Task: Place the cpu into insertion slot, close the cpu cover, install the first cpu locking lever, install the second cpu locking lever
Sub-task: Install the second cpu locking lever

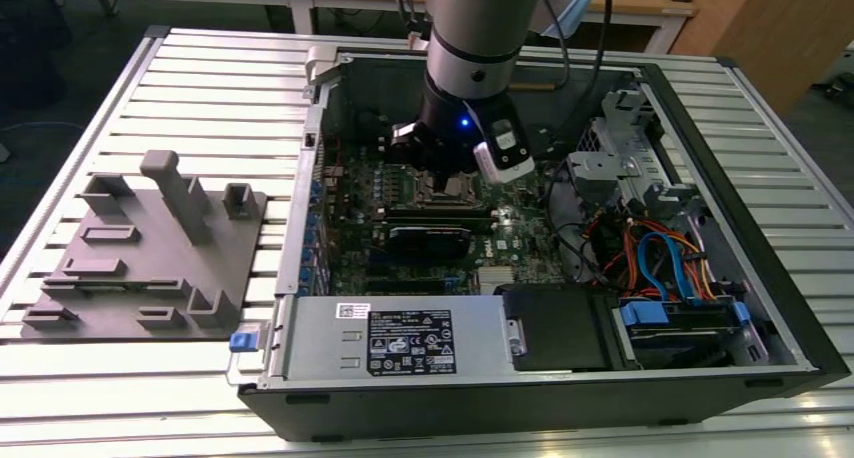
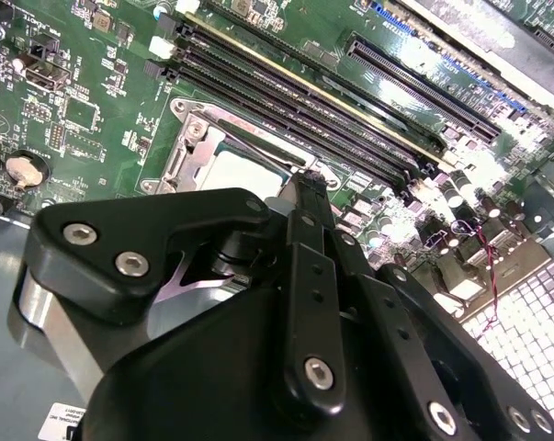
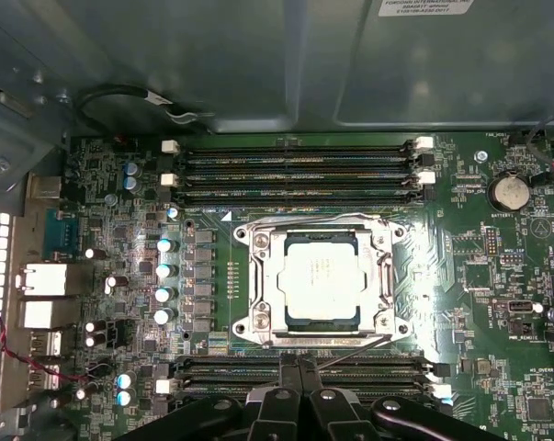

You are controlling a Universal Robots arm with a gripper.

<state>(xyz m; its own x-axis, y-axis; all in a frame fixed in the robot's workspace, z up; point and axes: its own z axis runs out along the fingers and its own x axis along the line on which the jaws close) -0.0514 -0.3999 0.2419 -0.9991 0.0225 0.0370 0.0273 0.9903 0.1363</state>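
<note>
In the insertion slot (image 3: 321,287) lies one cpu (image 3: 322,284), cpu cover (image 3: 383,276) closed.

Memory slots (image 3: 299,170) (both sides) flanking socket

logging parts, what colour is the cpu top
Dull silver-grey, clearest in the first wrist view: cpu.

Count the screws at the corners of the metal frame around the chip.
4, one at each corner of the frame. Two screws sit at the corners nearest the gripper, at and; two sit at the far corners, at and. None appears hidden.
</note>
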